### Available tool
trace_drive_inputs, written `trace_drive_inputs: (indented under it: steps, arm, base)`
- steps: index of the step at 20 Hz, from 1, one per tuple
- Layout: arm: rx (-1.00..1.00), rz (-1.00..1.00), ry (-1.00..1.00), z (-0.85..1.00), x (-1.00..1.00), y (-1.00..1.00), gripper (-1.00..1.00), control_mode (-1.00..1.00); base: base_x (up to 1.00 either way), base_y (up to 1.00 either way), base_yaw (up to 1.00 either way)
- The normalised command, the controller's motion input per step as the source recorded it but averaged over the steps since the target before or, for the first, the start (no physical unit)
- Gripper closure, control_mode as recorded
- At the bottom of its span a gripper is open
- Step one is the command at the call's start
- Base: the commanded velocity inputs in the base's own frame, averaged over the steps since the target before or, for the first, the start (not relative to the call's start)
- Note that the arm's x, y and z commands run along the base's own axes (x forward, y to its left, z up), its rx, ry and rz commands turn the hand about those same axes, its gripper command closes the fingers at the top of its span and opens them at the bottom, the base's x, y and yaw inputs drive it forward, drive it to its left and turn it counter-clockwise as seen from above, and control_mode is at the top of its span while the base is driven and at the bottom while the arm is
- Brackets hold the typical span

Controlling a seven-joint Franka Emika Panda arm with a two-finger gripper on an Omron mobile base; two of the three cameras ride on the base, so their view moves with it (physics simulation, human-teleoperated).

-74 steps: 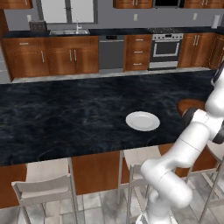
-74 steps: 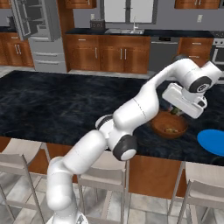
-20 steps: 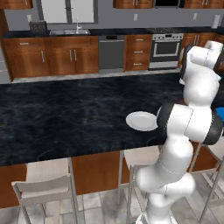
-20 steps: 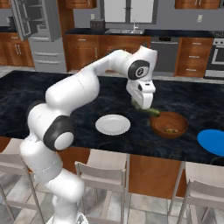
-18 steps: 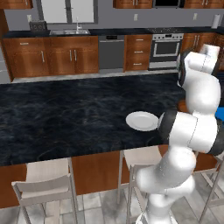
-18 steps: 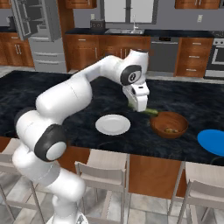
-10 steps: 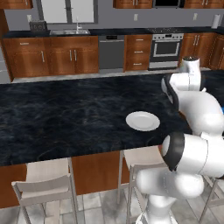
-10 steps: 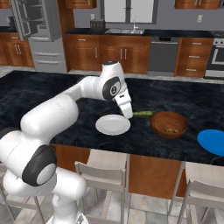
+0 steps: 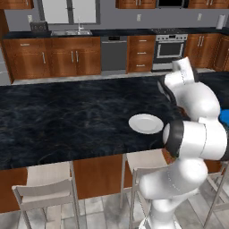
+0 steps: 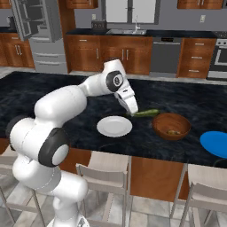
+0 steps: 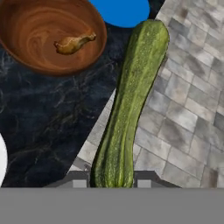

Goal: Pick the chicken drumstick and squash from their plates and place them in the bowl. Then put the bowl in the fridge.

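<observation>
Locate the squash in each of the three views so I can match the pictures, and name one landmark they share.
Left base view: I cannot make it out; the white arm covers that stretch of counter.
Right base view: squash right of centre, held out from the hand toward the bowl.
Hand view: squash runs from bottom centre to top right, between the fingers.
Shared landmark: white plate.

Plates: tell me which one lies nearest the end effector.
The white plate, just below the end effector holding the squash. The blue plate lies farther off, beyond the bowl.
</observation>
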Motion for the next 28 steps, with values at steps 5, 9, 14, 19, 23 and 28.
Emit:
trace_drive_inputs:
  steps: [5,9,14,19,23,28]
  arm:
    - [0.00,0.00,0.26,-0.01,0.28,-0.31,1.00,-1.00]
    - [0.01,0.01,0.10,-0.12,0.19,-0.31,1.00,-1.00]
    - [0.05,0.09,0.01,-0.13,0.19,-0.28,1.00,-1.00]
    - [0.16,0.21,0.00,-0.23,0.19,-0.15,1.00,-1.00]
    - [0.23,0.34,0.00,-0.23,0.21,-0.09,1.00,-1.00]
    - [0.16,0.31,0.00,-0.16,0.24,-0.15,1.00,-1.00]
  base:
    - [0.00,0.00,0.00]
    - [0.00,0.00,0.00]
    - [0.00,0.00,0.00]
    - [0.00,0.00,0.00]
    - [0.00,0.00,0.00]
    - [0.00,0.00,0.00]
